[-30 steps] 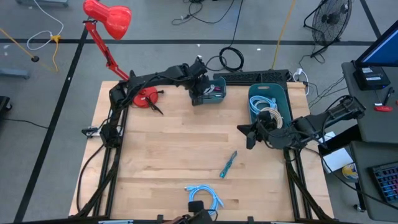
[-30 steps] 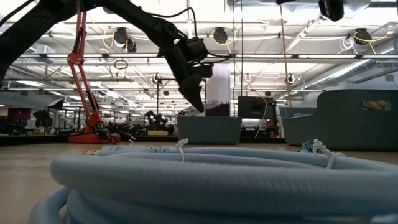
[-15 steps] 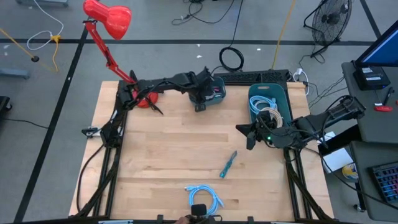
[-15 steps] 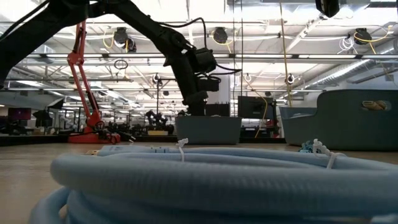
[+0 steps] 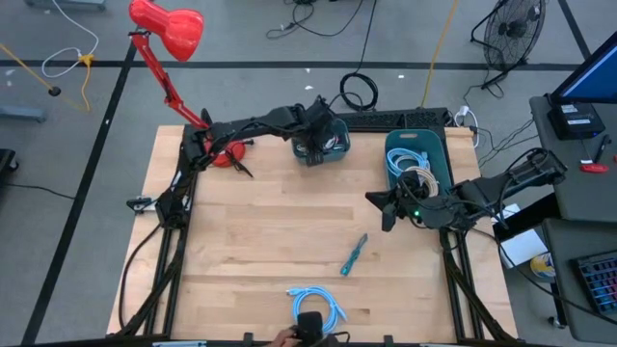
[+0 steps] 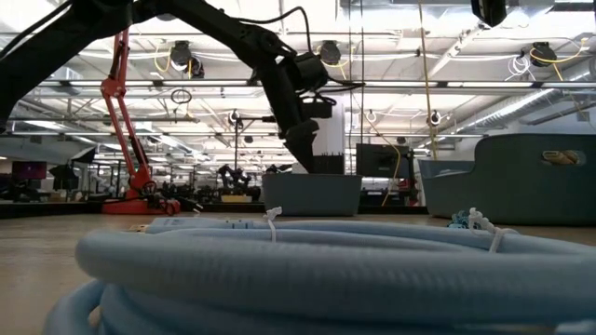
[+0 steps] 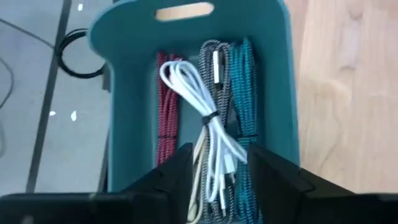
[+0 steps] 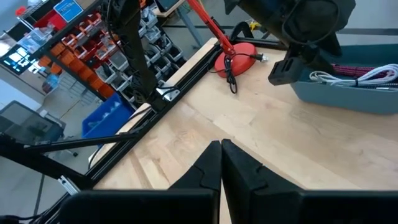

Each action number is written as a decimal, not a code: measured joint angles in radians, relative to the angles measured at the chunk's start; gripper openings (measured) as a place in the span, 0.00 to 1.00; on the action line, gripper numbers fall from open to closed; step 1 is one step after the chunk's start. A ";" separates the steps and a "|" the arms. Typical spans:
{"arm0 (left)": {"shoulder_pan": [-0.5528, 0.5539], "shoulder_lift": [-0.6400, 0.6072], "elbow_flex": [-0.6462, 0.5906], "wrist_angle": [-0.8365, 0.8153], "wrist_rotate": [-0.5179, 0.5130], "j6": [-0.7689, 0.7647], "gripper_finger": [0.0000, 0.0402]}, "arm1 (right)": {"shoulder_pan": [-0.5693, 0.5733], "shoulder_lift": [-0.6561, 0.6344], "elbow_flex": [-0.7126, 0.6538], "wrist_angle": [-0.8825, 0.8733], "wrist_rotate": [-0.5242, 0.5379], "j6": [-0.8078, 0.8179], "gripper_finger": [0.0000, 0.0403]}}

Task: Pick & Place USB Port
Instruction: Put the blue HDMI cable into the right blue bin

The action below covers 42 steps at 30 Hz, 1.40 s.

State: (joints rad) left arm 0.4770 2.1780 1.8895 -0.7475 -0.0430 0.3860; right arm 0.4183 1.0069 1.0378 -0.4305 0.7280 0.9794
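Note:
A small teal bin [image 5: 336,146] stands at the table's far middle. It holds a white USB cable bundle [image 7: 200,99] beside red, braided and teal cables. My left gripper [image 7: 214,157] hangs over the bin, open and pointing down, with the white bundle's near end between its fingers; whether they touch it I cannot tell. A teal USB cable [image 5: 354,254] lies flat on the wood at mid-table. My right gripper [image 5: 384,208] hovers shut at the right, left of a larger teal bin [image 5: 416,145].
A coiled light-blue cable [image 5: 315,305] lies at the table's near edge. The larger bin holds light cables. A red desk lamp's base [image 5: 228,150] sits at the far left. A black keyboard [image 5: 390,120] lies along the far edge.
My left gripper has moved a little toward the table's right edge, from the small bin's left side to above its inside, and has turned more upright over it. My right arm has kept still.

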 joint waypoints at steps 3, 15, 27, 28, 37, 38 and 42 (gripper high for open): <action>0.000 0.000 0.010 -0.011 -0.031 -0.002 0.43 | 0.000 0.000 0.000 0.000 0.000 -0.001 0.00; -0.060 -0.007 0.195 -0.198 0.208 -0.063 0.34 | -0.001 0.000 0.000 -0.002 0.002 -0.023 0.00; -0.287 -0.006 0.183 -0.347 0.392 -0.106 0.02 | -0.008 0.000 0.000 -0.029 0.001 -0.033 0.00; -0.310 -0.006 0.183 -0.348 0.392 -0.111 0.01 | -0.008 0.000 0.000 -0.041 0.000 -0.029 0.00; -0.474 -0.006 0.182 -0.256 0.360 -0.349 0.01 | -0.007 -0.003 0.000 -0.180 -0.230 -0.018 0.00; -0.492 -0.006 0.182 -0.231 0.326 -0.379 0.02 | -0.004 -0.005 0.000 -0.198 -0.265 -0.019 0.00; -0.551 -0.002 0.182 -0.141 0.155 -0.512 0.05 | 0.039 -0.022 0.000 -0.270 -0.339 -0.008 0.00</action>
State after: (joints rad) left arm -0.0737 2.1762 2.0717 -0.8888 0.1123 -0.1265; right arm 0.4570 0.9845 1.0378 -0.7008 0.3891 0.9718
